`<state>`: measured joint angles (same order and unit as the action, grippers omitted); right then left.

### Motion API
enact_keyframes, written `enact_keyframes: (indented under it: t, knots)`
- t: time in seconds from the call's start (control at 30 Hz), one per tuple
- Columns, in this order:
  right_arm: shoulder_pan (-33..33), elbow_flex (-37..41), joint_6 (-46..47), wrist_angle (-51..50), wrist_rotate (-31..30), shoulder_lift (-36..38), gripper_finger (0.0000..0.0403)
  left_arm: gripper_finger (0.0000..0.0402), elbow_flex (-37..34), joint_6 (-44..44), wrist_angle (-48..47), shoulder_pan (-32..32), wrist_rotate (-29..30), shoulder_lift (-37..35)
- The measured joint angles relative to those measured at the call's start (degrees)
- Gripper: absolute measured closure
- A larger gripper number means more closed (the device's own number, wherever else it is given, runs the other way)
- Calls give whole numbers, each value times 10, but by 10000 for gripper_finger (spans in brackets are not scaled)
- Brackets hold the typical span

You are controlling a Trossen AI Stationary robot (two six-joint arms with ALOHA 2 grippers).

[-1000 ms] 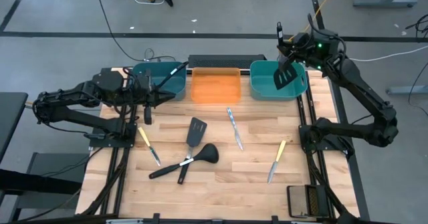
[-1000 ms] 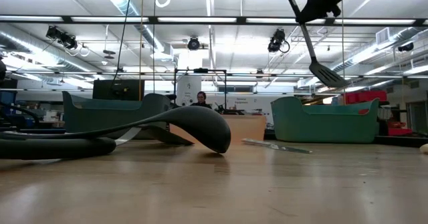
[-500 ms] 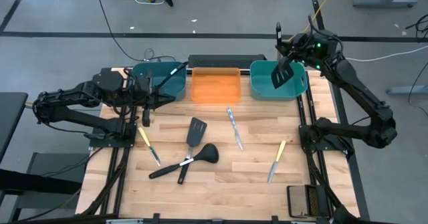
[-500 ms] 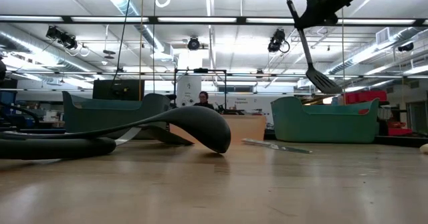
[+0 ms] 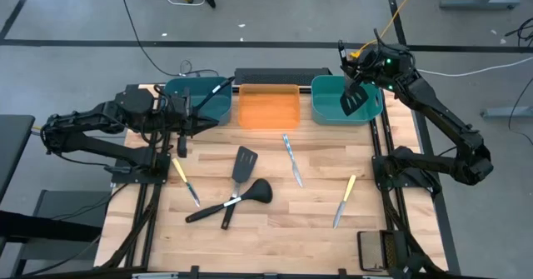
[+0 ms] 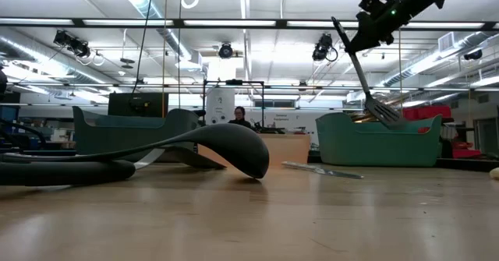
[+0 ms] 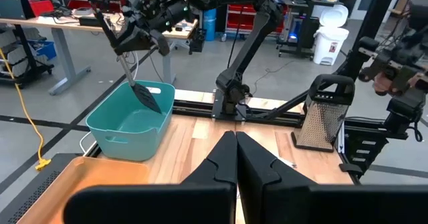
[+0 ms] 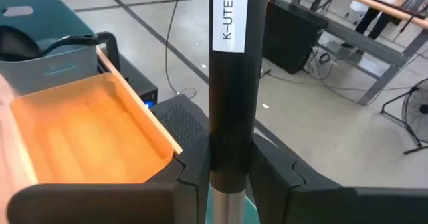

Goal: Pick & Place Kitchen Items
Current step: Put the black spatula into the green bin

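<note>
My right gripper (image 5: 367, 62) is shut on a black slotted spatula (image 5: 351, 101) above the right teal bin (image 5: 326, 112). My left gripper (image 5: 185, 121) hangs shut and bare by the left teal bin (image 5: 176, 94), which holds a black ladle (image 5: 210, 91). Flat on the wooden table lie another black spatula (image 5: 242, 164), a black ladle (image 5: 251, 194), a silver knife (image 5: 291, 159) and two yellow-handled knives (image 5: 185, 180) (image 5: 344, 198). My right gripper pinches the spatula's black handle (image 8: 231, 117) between its two fingers (image 8: 195, 174), one on each side. The handle's free end (image 6: 337, 21) sticks up past the fingers. The spatula hangs tilted, lifted clear, its slotted head (image 6: 386, 111) lowest, about level with the bin's rim.
An orange bin (image 5: 268, 107) stands between the two teal bins along the far edge. A metal grater (image 5: 379, 250) stands at the near right corner. A person (image 6: 236, 116) sits far behind the table.
My right gripper has come down and a little toward the table's left with the spatula. The spatula's head has sunk from well above the right teal bin to about its rim and stays tilted head-down.
</note>
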<state>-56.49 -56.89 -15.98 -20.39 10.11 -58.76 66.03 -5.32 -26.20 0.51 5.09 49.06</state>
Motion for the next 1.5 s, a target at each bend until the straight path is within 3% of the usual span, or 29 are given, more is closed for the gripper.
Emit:
enact_keyframes:
  t: [0.43,0.8,1.03,1.3,1.5]
  knots:
    - [-26,34,-9,40,0,-3,317,401,0,0,0,0,0,0]
    - [-28,34,70,125,-32,-3,317,401,0,-1,0,0,6,0]
    - [-28,31,80,120,-36,-3,317,401,0,-1,0,0,8,0]
    - [-28,-62,85,42,-71,-1,317,401,0,-3,0,0,8,0]
    - [-28,-67,97,20,-78,-8,317,401,0,1,0,0,8,0]
